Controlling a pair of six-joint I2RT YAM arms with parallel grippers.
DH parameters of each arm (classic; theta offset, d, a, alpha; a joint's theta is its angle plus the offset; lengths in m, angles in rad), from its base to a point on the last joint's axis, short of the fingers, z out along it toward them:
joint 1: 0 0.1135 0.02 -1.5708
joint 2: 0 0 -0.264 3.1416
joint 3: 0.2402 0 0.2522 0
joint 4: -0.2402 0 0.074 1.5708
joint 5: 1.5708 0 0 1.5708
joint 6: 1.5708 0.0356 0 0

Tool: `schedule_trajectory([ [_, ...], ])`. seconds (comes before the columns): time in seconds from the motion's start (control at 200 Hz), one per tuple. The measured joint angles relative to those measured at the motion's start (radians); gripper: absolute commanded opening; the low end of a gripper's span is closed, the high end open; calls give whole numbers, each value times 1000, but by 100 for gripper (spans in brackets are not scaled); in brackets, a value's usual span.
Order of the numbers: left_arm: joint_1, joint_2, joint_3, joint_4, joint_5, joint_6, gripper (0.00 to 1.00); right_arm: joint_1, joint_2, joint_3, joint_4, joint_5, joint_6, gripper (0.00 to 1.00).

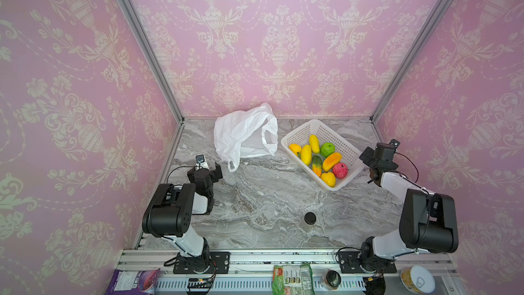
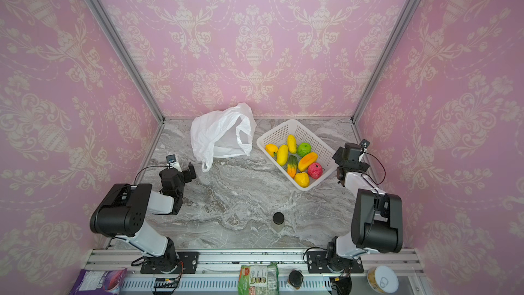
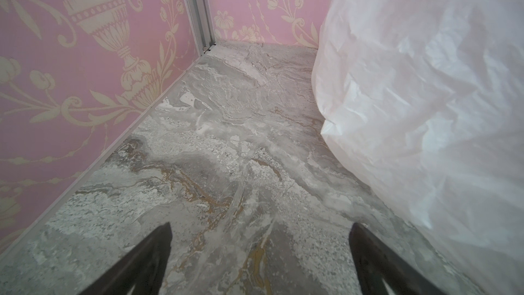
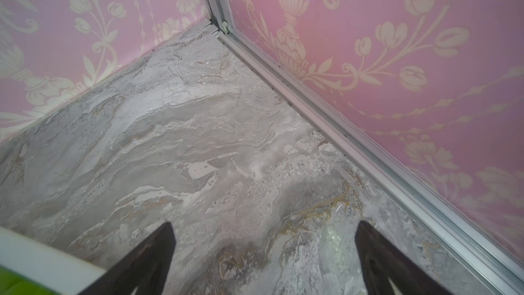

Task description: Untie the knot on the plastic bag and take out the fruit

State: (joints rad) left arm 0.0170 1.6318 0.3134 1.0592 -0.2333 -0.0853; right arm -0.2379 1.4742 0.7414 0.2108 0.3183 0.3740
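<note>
The plastic bag (image 1: 243,134) (image 2: 221,134) lies crumpled and open at the back of the marble table, its mouth toward the basket. One handle loop (image 1: 232,164) hangs loose toward the front; the knot is out of view. The fruit (image 1: 331,161) (image 2: 307,161), several glossy pieces, lies in the white perforated basket (image 1: 297,129) (image 2: 274,130). My left gripper (image 1: 208,170) (image 3: 261,236) is open and empty, just left of the bag (image 3: 425,95). My right gripper (image 1: 368,156) (image 4: 263,236) is open and empty beside the basket's right corner (image 4: 42,253).
A small black-lidded jar (image 1: 310,220) (image 2: 278,220) stands on the table near the front centre. Pink patterned walls close in the left, back and right sides. Packets (image 1: 292,279) and a tin (image 1: 416,282) lie on the front rail behind the arm bases.
</note>
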Motion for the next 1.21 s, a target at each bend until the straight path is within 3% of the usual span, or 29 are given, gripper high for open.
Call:
schedule_trajectory([
  [0.255, 0, 0, -9, 47, 17, 4, 99, 30, 1, -10, 26, -111, -34, 100],
  [0.5, 0, 0, -9, 52, 22, 10, 99, 175, 15, -73, 198, -208, -155, 100],
  [0.681, 0, 0, -27, 89, 30, 18, 99, 226, 19, -109, 280, -278, -224, 100],
  [0.951, 0, 1, -30, 101, 29, 17, 99, 232, -50, -322, 565, -265, -244, 100],
  [1.206, 0, 1, -30, 101, 29, 17, 99, 247, 28, -397, 835, -217, -258, 100],
])
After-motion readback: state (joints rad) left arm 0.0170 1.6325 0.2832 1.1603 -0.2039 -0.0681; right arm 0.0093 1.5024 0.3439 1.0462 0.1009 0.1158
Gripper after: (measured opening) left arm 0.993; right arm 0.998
